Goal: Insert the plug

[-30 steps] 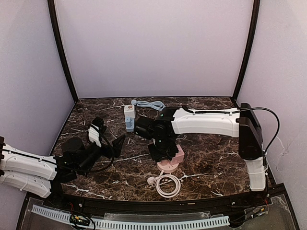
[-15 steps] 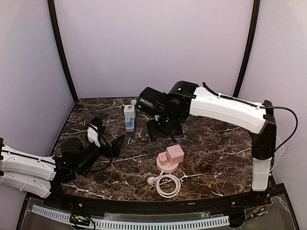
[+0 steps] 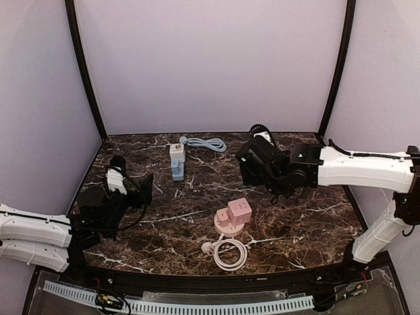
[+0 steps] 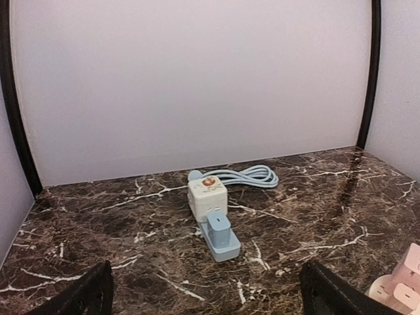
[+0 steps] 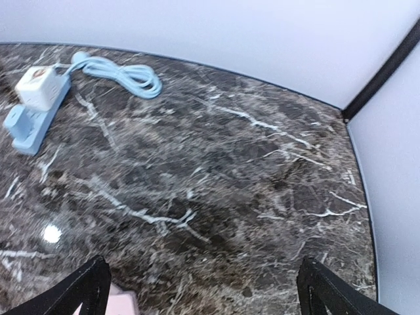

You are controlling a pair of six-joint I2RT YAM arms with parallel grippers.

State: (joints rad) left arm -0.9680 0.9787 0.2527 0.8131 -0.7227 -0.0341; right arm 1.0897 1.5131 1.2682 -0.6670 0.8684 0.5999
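Marble-patterned and dark, the worktop (image 3: 295, 216) carries everything for this job, and neither arm has hold of any of it. Your left claw (image 4: 209, 296) is held well above the surface at the left with its fingers spread wide and nothing between them. The right claw (image 5: 207, 290) is likewise wide open and empty, held above the right half of the surface. The plug (image 3: 209, 247), as best you can judge, is the small white one at the end of the coiled white cord (image 3: 228, 254). It lies at the near middle, just in front of the pink socket block (image 3: 235, 216). Well apart from it, toward the back, lies the blue power strip (image 3: 177, 172), with a white cube (image 3: 176, 152) on its far end and its blue cable (image 3: 207, 142) looped behind. You are at the step after a grasp, so the task is well under way. The next move calls for drawing both arms back, away from the objects. Which way the prongs face is too small to tell here.
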